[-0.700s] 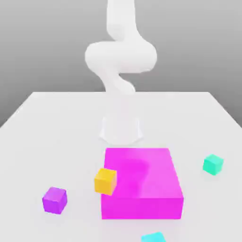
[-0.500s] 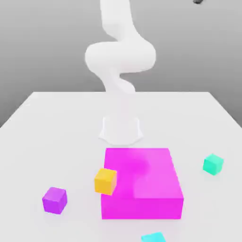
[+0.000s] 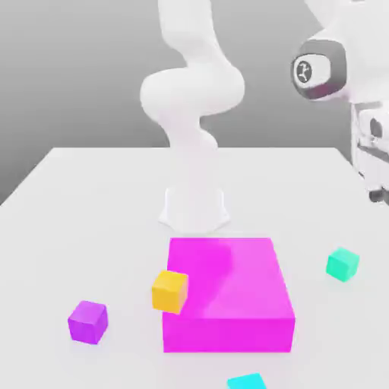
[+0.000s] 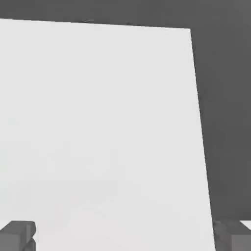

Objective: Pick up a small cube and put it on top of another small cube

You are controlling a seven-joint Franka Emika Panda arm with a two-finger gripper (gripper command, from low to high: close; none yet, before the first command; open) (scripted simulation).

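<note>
The small cube, plain teal-green, rests on the white table at the exterior view's right, apart from everything else. My gripper hangs high above and slightly to the right of it, partly cut off by the picture's edge. In the hand view my gripper is open. Its two grey fingertips stand far apart with only bare table between them. Nothing is held.
A big magenta block lies in the middle front, with an orange-yellow cube on top at its left edge. A purple cube sits front left and a lighter cyan cube at the front edge. The arm's base stands behind the block.
The hand has swung down into the exterior view's upper right, over the teal-green cube's side of the table. The upper arm has leaned left. No cube has moved.
</note>
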